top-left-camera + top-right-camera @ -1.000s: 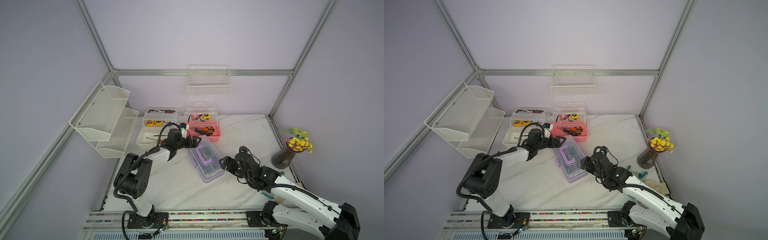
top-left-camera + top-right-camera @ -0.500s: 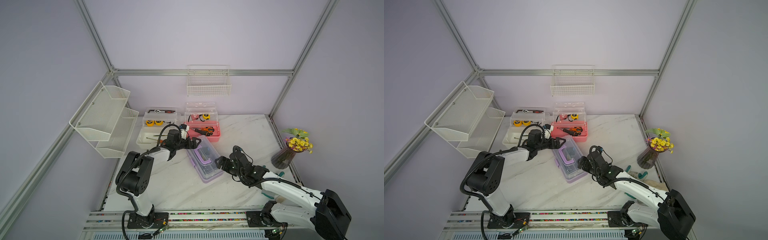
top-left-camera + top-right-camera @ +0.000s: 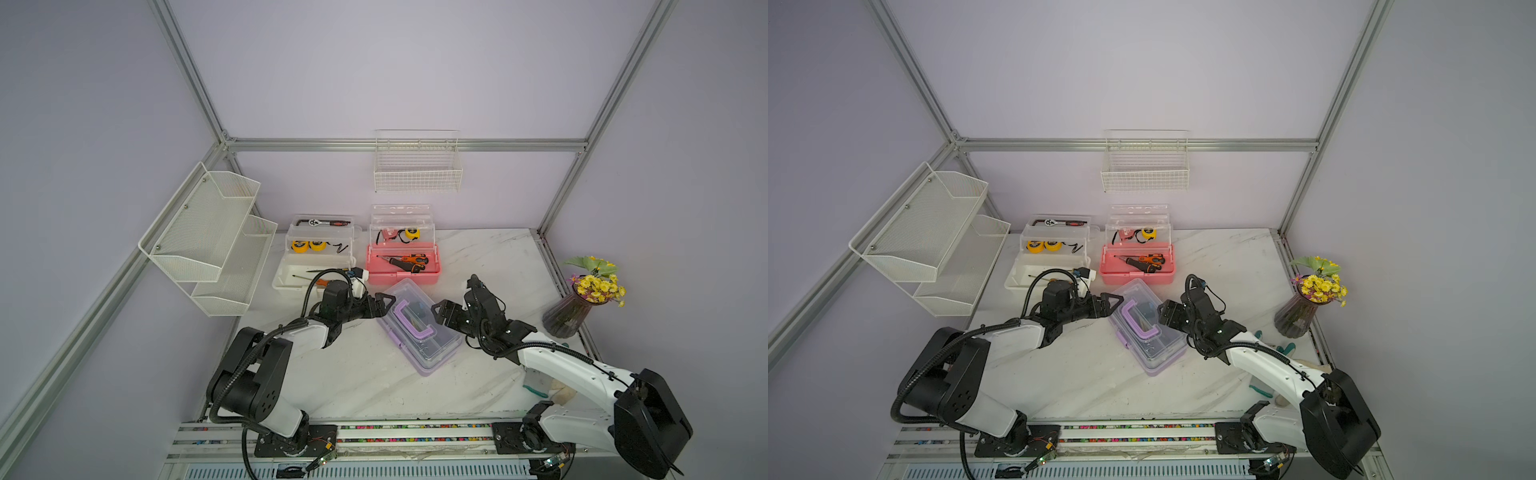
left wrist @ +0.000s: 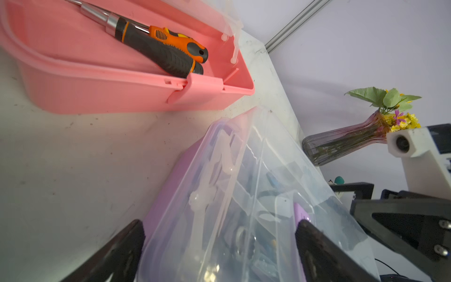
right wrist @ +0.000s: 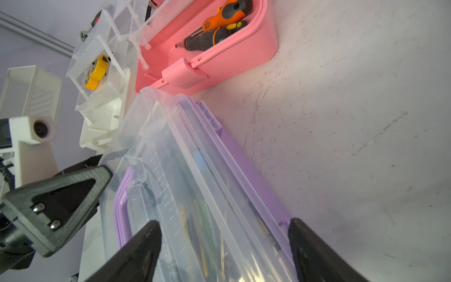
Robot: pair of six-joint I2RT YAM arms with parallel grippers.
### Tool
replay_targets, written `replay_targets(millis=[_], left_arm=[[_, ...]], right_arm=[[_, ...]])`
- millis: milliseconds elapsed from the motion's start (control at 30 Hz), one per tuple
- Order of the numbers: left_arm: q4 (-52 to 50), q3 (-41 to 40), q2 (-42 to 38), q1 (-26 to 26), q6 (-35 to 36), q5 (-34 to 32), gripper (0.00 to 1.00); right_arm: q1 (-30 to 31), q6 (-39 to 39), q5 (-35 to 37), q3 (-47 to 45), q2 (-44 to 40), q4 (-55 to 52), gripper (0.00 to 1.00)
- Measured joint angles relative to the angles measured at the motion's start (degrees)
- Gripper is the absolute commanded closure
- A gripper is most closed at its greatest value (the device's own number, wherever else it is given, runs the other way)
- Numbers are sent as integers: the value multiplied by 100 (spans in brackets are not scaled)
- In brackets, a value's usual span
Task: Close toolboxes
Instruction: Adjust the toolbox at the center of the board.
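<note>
Top views: my left gripper (image 3: 384, 305) and right gripper (image 3: 440, 311) flank the purple toolbox (image 3: 428, 345), both spread wide.

The marble table (image 3: 353, 374) carries the purple toolbox at a slant, its clear lid down. Just behind its far corner stands the pink toolbox (image 3: 403, 276), lid upright. Behind it and further to my left sits the white toolbox (image 3: 291, 280), lid also raised. My left gripper is at the purple toolbox's far left corner, and my right gripper is on the opposite long side. Each has its jaws wide apart with the box's edge between the fingers, clamping nothing. Whether any finger touches the plastic, I cannot tell. Behind the purple toolbox, orange-and-black screwdrivers (image 4: 168, 53) lie in the pink base.
</note>
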Motion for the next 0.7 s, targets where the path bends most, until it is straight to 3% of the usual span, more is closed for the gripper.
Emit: replay_targets(millis=[133, 267, 467, 700], left_arm=[[-643, 28, -501, -44, 72, -313, 0], [-1073, 407, -505, -48, 315, -614, 0], [-1119, 1292, 328, -48, 656, -496, 0], [-1163, 1698, 1082, -48, 835, 15, 0]], right_arm=[[-129, 0, 162, 133, -286, -509, 10], [-151, 157, 240, 223, -573, -1311, 7], [-151, 651, 107, 221, -1325, -2507, 3], [216, 1451, -538, -271, -1676, -2227, 3]])
